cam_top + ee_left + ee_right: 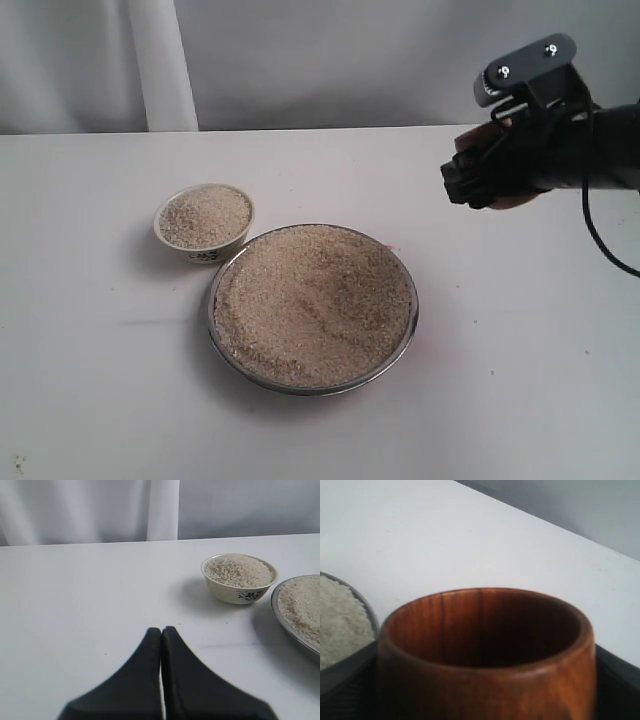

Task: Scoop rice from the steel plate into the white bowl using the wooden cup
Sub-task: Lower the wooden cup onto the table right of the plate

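Note:
The steel plate (404, 338) sits mid-table, heaped with rice (313, 303). Close by on its far-left side stands the white bowl (204, 252), filled to the rim with rice (205, 216). My right gripper (482, 176) hovers above the table to the plate's far right, shut on the wooden cup (477, 136). In the right wrist view the cup (485, 650) fills the frame with a dark inside and no grains showing; the plate's rim (366, 607) lies beside it. My left gripper (161, 630) is shut and empty, well above bare table, short of the bowl (239, 592).
A white tabletop (90, 380) carries everything, with a pale curtain (160, 60) behind its far edge. A black cable (600, 240) hangs from the right arm. The left gripper is outside the exterior view.

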`<state>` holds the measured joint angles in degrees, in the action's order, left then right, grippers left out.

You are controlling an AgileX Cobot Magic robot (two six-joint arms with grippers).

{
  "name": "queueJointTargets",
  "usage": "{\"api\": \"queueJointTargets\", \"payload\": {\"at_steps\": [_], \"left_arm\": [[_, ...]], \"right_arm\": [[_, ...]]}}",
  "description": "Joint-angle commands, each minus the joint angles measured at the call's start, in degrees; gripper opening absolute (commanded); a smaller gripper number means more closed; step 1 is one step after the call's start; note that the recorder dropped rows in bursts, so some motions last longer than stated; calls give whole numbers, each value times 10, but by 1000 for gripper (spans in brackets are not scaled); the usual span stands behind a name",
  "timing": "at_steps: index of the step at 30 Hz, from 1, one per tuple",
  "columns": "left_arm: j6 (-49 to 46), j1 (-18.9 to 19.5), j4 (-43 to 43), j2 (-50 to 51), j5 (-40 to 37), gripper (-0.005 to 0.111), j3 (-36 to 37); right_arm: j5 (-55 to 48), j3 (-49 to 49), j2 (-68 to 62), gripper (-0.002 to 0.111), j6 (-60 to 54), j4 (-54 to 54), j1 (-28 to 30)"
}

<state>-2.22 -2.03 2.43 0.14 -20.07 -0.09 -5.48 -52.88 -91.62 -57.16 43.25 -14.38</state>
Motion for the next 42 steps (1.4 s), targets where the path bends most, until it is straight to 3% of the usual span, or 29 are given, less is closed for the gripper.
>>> {"api": "queueJointTargets", "payload": {"at_steps": [1,14,21,24,27,32,42], "left_arm": [[1,-3,0,-1,2,0,1],[2,-3,0,-1,2,0,1],[1,-3,0,-1,2,0,1],[1,-3,0,-1,2,0,1],[2,-3,0,-1,2,0,1],[2,-3,0,-1,2,0,1],[1,-3,0,-1,2,0,1]], "right_arm": [[90,44,3,0,-28,37,3],[104,61,22,0,-23,26,0],[102,62,103,0,-21,-7,-88],[155,92,146,0,-2,-7,-96],[250,151,167,0,106,-104,-96],[378,239,143,0,357,-368,-95],[458,257,-19,0,386,-395,-32]]}}
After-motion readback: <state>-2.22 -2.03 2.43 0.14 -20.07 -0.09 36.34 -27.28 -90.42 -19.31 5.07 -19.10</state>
